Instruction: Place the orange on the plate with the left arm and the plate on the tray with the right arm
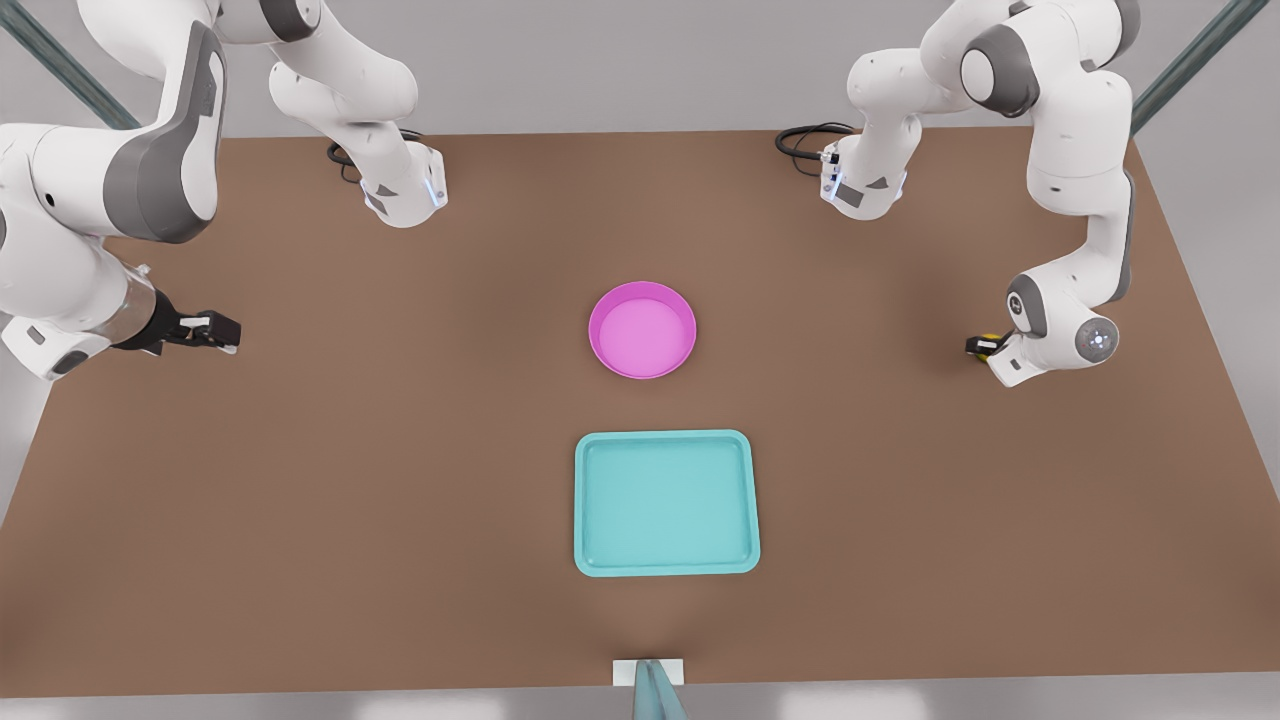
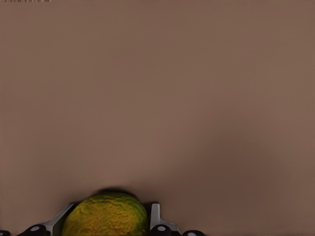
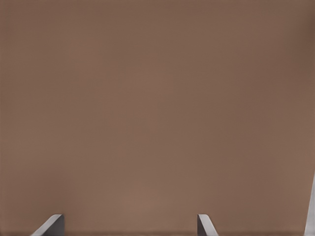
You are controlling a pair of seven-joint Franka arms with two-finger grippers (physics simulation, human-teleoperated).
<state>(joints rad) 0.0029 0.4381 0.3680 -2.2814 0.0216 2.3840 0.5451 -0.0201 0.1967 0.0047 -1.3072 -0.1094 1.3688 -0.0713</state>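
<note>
Altogether I counted one orange [image 2: 105, 215], one pink plate [image 1: 642, 329] and one teal tray [image 1: 666, 503] on my brown table [image 1: 300, 480]. My left gripper [image 1: 982, 346], at the front view's right, had its jaws closed around the orange, well apart from the plate. My right gripper [image 1: 222, 332] waited at the front view's left, jaws spread wide over bare table. The plate sat near the tray, not touching it.
</note>
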